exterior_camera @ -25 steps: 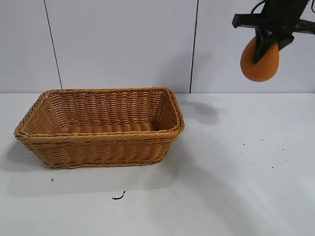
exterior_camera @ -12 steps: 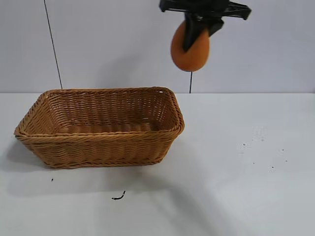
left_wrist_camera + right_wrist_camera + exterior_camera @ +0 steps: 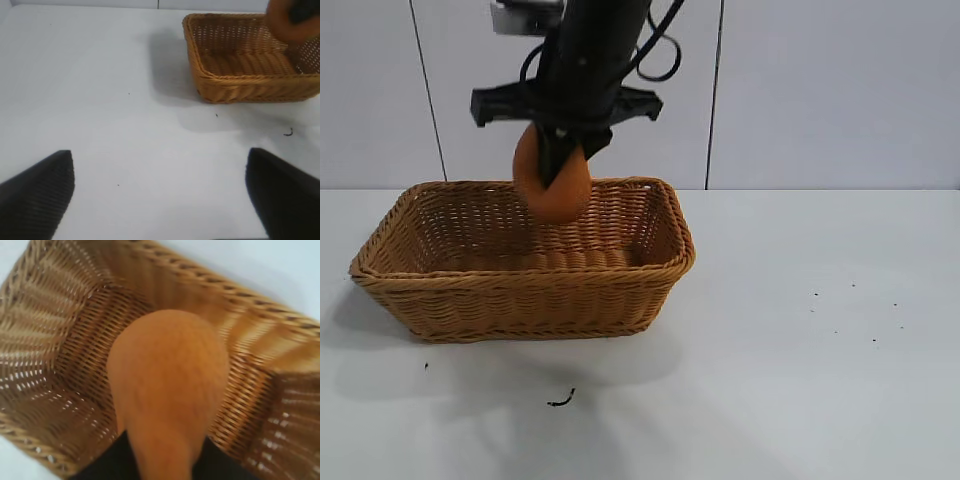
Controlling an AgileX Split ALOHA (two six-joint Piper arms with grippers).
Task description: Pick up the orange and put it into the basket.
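Note:
The dull-orange orange (image 3: 553, 187) hangs in my right gripper (image 3: 560, 160), which is shut on it just above the middle of the tan wicker basket (image 3: 530, 290). In the right wrist view the orange (image 3: 167, 385) fills the middle, with the basket's woven floor and walls (image 3: 60, 340) right below it. My left gripper (image 3: 160, 195) is open and empty over bare table, well away from the basket (image 3: 240, 85); the orange (image 3: 292, 22) shows above the basket there.
The basket stands on a white table (image 3: 800, 350) before a white panelled wall. A small black scrap (image 3: 560, 401) lies on the table in front of the basket. Several dark specks dot the table's right side (image 3: 850, 310).
My right gripper has carried the orange leftwards from the upper right and down, to just above the basket's inside. The basket has not moved.

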